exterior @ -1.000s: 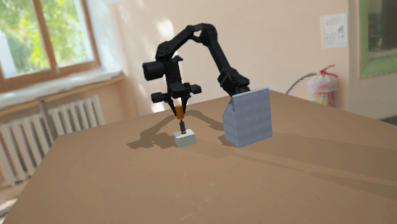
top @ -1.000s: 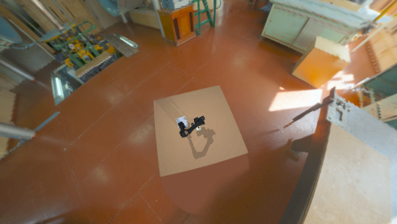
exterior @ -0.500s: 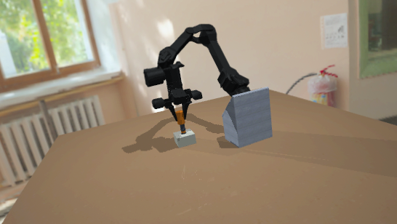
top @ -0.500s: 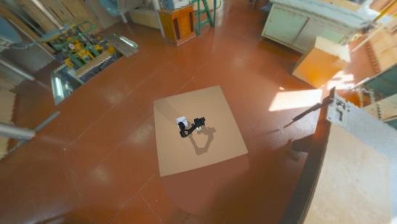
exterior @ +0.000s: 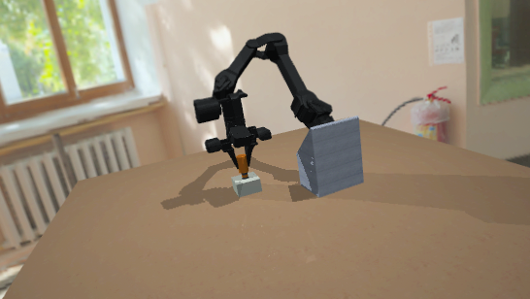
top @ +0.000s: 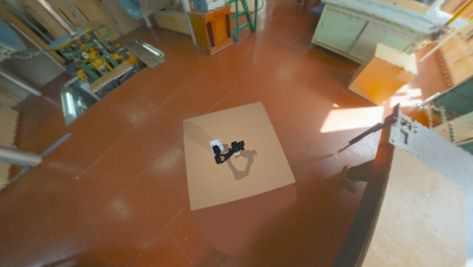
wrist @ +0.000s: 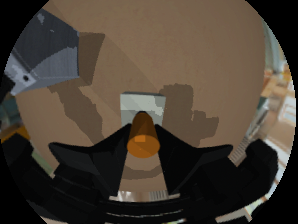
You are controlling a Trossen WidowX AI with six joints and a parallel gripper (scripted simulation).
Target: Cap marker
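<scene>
From the side, the arm (exterior: pixel 272 63) arches over the table (exterior: pixel 291 243) and points its gripper (exterior: pixel 243 162) straight down over the pale holder (exterior: pixel 247 184). The fingers are closed on the orange cap (exterior: pixel 242 164), which stands upright directly above the holder, its lower end close to the block's top. A short dark stub shows under the cap; whether that is the marker, and whether the cap is already seated on it, is too small to tell.

The wrist view gives what the side view lacks: the cap (wrist: pixel 143 137) seen end-on between the dark fingers, lined up with the holder (wrist: pixel 143 107) beyond it. The marker itself is hidden behind the cap.

From overhead, the arm (top: pixel 228 152) is a small dark shape; cap and holder cannot be made out beneath it.
</scene>
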